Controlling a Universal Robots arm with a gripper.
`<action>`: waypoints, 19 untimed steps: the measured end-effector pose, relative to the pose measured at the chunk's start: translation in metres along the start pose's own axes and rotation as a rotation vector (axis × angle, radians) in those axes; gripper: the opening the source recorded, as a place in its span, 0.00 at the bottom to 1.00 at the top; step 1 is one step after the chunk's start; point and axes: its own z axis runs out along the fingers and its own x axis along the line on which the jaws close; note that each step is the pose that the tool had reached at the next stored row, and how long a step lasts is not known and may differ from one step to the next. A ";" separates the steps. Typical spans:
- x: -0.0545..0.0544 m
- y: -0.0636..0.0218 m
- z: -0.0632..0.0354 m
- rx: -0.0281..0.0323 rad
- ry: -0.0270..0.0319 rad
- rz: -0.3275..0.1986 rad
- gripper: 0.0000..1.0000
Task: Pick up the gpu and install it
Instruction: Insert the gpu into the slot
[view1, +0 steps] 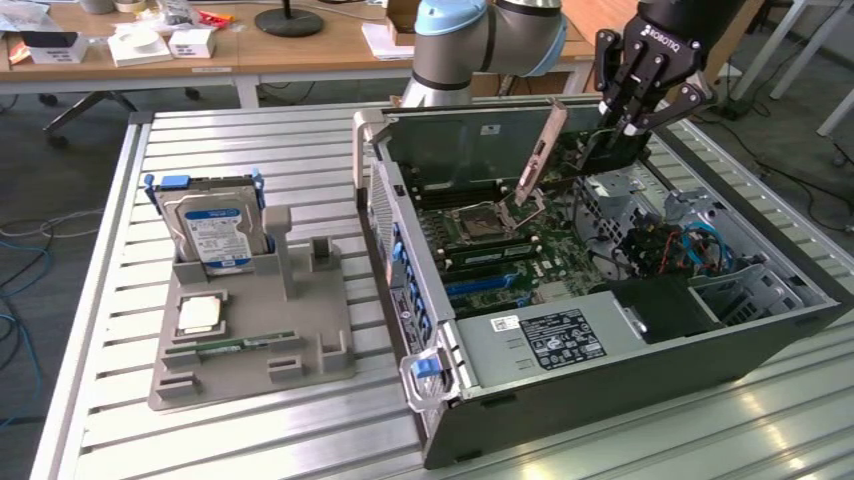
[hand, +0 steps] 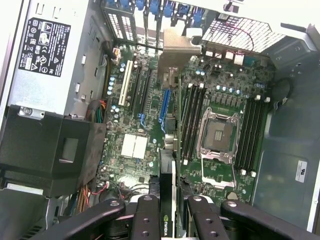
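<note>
Gpu (view1: 541, 150) (hand: 168, 200) in the jaws — edge-on above motherboard (hand: 112, 150).

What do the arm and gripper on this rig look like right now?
The arm is silver-grey, with rounded joints and pale blue caps. The gripper is black, marked ROBOTIQ in white; its jaws are jointed bar linkages with small silver pivot pins.

gpu (hand: 167, 180) faces hidden, edge-on | hand (hand: 170, 202) cut off at edge
</note>
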 end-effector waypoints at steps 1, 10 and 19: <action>0.000 0.0003 0.0000 0.0027 0.0005 0.000 0.26; -0.001 0.0051 0.0005 0.0319 0.0044 0.015 0.26; -0.001 0.0053 0.0006 0.0511 0.0032 0.091 0.26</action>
